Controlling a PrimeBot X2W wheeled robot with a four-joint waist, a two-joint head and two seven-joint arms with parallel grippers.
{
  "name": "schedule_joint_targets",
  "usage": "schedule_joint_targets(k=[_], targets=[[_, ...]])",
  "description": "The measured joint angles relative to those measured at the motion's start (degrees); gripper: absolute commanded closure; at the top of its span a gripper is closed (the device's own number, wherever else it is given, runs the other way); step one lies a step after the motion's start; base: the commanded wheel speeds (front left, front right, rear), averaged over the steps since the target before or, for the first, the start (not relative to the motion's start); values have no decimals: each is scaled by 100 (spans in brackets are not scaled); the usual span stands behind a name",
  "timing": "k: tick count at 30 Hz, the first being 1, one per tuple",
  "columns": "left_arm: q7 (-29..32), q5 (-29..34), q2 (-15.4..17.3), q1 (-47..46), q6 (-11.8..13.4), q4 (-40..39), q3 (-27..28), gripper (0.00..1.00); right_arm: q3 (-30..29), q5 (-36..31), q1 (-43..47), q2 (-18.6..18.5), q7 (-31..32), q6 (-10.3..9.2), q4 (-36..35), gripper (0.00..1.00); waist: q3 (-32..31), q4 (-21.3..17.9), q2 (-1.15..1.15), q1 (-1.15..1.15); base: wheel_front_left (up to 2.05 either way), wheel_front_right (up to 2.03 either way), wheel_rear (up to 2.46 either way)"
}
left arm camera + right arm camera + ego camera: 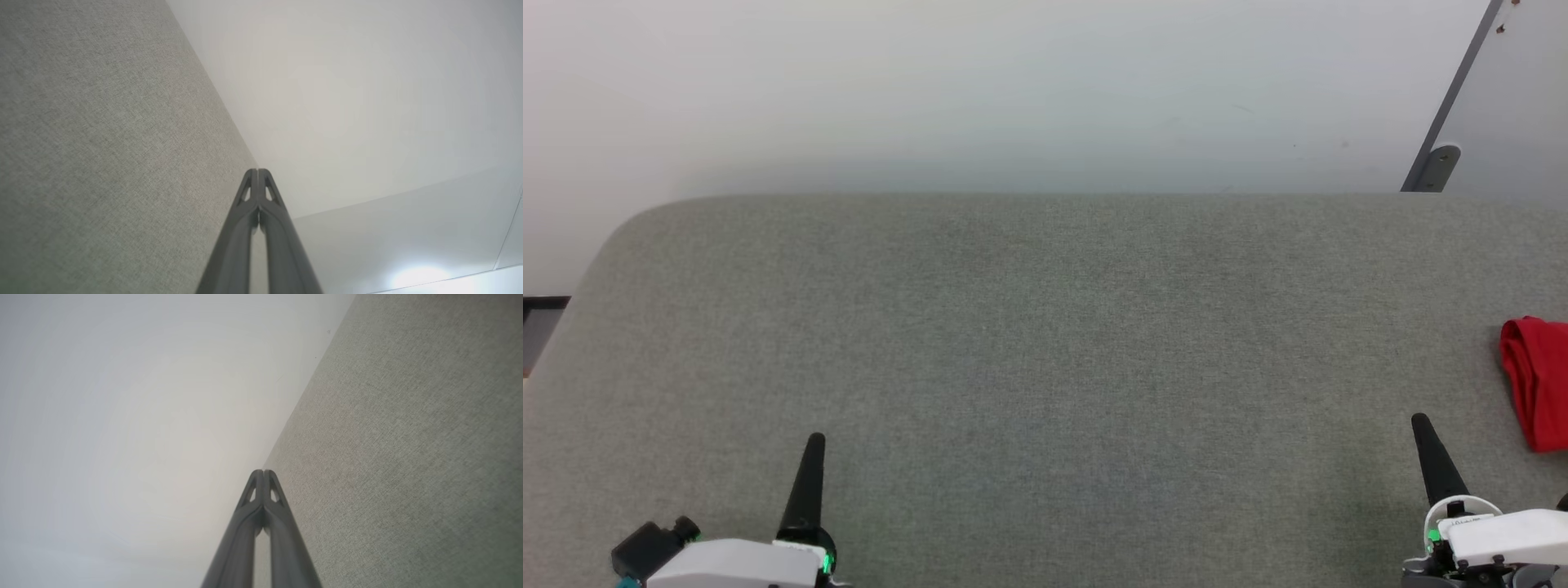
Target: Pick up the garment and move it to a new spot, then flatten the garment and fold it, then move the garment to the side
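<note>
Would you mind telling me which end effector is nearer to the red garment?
Right. The right end effector is close to the garment, on its left; the left end effector is much farther left.

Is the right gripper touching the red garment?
Apart. The head view shows bare grey surface between the right gripper and the garment.

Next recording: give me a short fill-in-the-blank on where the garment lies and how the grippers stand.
1. The garment lies on the grey fabric surface at the ____ edge of the head view.
2. Its visible cloth is ____ in colour.
3. The left gripper and the right gripper both have their jaws ____.
4. The gripper nearer the garment is the ____ one.
Missing words: right; red; shut; right.
</note>
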Motion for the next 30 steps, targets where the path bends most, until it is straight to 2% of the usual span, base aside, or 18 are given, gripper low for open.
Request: schedule_joint_targets(k=[30], targets=[[400,-1448,-22,-296,0,210,77,100,-169,1165,-116,175,378,0,7,100,-20,-59,0,0,0,0,0]])
